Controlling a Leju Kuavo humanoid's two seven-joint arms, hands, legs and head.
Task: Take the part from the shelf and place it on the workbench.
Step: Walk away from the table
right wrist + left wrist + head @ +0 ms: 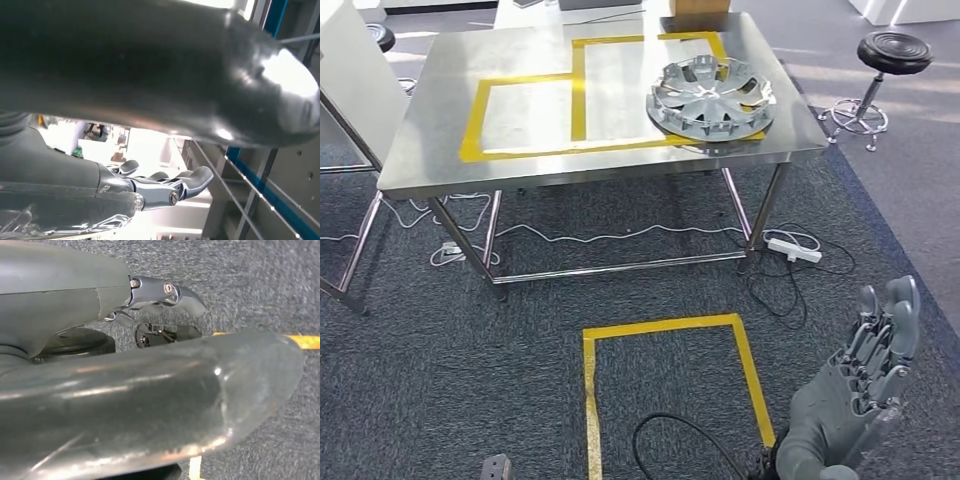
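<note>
Workbench [433, 150] stands ahead of me. The part [711, 97], a round wheel cover, lies flat on its near right end, up and left of my right hand [852, 400], well apart. Right hand empty, fingers loosely extended. Left hand [166, 292]: state unclear.

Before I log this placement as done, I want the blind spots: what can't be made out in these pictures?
- Hubcap on the workbench: head view hides its underside.
- Left robot hand: in the left wrist view the thumb covers most of the picture, so its grasp can't be told.
- Right robot hand: cut off by the head view's bottom edge.
- Cardboard box: cropped by the top edge.
</note>
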